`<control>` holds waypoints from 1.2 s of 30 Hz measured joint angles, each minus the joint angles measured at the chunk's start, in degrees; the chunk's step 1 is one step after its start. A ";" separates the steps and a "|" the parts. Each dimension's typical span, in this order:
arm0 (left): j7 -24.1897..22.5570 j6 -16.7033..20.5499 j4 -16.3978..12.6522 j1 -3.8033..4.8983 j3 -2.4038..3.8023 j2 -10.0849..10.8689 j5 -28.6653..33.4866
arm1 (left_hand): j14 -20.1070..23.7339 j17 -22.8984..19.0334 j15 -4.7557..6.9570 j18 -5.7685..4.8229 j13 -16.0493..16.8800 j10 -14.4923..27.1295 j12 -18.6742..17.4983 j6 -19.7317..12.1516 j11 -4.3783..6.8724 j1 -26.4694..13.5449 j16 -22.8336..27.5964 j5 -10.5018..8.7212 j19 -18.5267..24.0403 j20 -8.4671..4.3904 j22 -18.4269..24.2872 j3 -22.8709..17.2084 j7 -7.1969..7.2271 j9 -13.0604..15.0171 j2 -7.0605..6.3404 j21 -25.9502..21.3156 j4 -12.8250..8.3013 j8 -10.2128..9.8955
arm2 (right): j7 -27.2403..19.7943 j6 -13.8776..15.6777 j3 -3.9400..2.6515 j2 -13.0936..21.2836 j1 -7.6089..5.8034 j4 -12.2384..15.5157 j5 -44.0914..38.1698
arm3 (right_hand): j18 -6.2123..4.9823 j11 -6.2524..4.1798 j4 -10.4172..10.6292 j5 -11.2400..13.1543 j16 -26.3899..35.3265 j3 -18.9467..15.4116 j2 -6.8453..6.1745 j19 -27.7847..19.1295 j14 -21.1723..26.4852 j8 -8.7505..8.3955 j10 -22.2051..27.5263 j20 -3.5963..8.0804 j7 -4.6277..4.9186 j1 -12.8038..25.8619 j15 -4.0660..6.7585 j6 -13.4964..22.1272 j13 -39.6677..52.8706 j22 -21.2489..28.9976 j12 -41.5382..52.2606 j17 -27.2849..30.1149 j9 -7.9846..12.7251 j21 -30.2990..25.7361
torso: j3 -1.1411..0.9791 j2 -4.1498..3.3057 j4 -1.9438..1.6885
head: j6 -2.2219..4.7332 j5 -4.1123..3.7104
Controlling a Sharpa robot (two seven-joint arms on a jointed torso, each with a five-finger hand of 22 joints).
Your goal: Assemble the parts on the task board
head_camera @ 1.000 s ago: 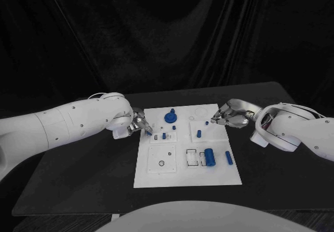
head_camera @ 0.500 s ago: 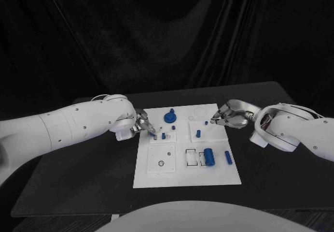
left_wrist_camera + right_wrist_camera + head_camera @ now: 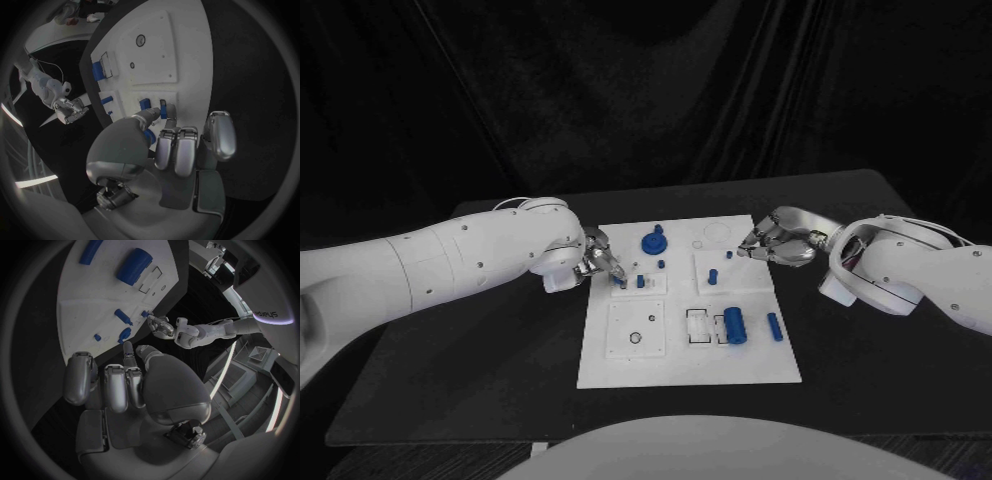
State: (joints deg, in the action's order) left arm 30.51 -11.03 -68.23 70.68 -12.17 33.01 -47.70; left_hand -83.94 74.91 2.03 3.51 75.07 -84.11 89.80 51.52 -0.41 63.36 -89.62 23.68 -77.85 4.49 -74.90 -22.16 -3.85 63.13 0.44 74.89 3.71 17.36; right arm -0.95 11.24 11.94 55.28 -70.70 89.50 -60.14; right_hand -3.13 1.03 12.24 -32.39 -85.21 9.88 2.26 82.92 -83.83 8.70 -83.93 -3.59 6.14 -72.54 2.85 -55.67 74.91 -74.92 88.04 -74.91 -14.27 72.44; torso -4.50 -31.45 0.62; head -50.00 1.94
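Over on the left, the left hand [image 3: 593,262] hovers at the task board's [image 3: 689,370] far-left part, fingers curled, thumb and a finger pinching a small blue part [image 3: 149,135] just above the board's small pegs [image 3: 639,282]. Moving across the white board on the black bench [image 3: 473,380]: a blue knob [image 3: 653,241] up top, a fat blue cylinder [image 3: 734,325] and a slim pin [image 3: 773,325] lying lower down. These look light, rigid, slick plastic, best pinched across the sides. On the right, the right hand [image 3: 773,243] waits at the board's edge, fingers curled in, holding nothing.
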 measured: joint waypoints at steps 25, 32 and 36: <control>-0.46 -0.22 0.25 -0.42 0.06 -0.24 0.01 | 0.00 0.00 0.00 0.00 0.00 0.00 0.00 0.06 0.00 0.01 0.00 0.00 0.00 0.00 0.00 -0.32 -0.08 -0.01 -0.01 -0.37 0.00 0.00 | 0.09 -0.22 0.00 -0.06 0.04 -0.10 0.00 | 0.00 0.00 -0.16 -0.19 0.00 0.16 0.00 0.00 0.00 0.00 0.00 0.00 0.00 0.00 0.00 0.00 0.00 0.01 -0.23 0.00 0.01 -0.41 | 0.00 0.00 0.00 | 0.00 0.01; -0.60 -0.22 0.16 -0.50 0.11 -0.15 -0.02 | 0.00 0.00 0.00 0.00 0.00 0.00 0.00 0.06 0.00 0.01 0.00 0.00 0.00 0.00 0.00 -0.37 -0.08 -0.03 -0.01 -0.37 -0.04 0.00 | 0.14 -0.34 0.00 -0.19 0.15 -0.10 0.00 | 0.00 0.00 -0.16 -0.19 0.00 0.16 0.00 0.00 0.00 0.00 0.00 0.00 0.00 0.00 0.00 0.00 0.00 0.01 -0.22 0.00 0.01 -0.41 | 0.00 0.00 -0.01 | 0.00 0.09; -0.70 -0.22 0.19 -0.55 0.14 -0.11 -0.02 | 0.00 0.00 0.00 0.00 0.00 0.00 0.00 0.05 0.00 0.01 0.00 -0.11 0.22 -0.21 0.00 -0.71 -0.09 -0.02 -0.01 -0.37 -0.39 0.00 | 0.20 -0.46 0.00 -0.19 0.19 -0.10 0.00 | 0.01 0.00 -0.16 -0.19 0.04 0.16 0.00 0.00 0.00 0.00 0.00 0.00 0.00 0.00 0.00 0.00 0.00 0.01 -0.22 0.00 0.01 -0.41 | 0.00 -0.01 -0.01 | 0.00 0.09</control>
State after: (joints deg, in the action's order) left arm 29.81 -11.25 -68.04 70.13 -12.03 32.89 -47.72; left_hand -83.94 74.91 2.03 3.51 75.07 -84.11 89.80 51.57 -0.41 63.37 -89.62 23.56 -77.63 4.28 -74.90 -22.88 -3.94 63.11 0.42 74.52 3.32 17.36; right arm -0.75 10.78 11.94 55.08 -70.51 89.40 -60.14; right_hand -3.13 1.03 12.08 -32.58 -85.17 10.04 2.26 82.92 -83.83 8.70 -83.93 -3.59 6.14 -72.54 2.85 -55.67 74.90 -74.90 87.82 -74.90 -14.27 72.03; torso -4.50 -31.45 0.62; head -50.00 2.03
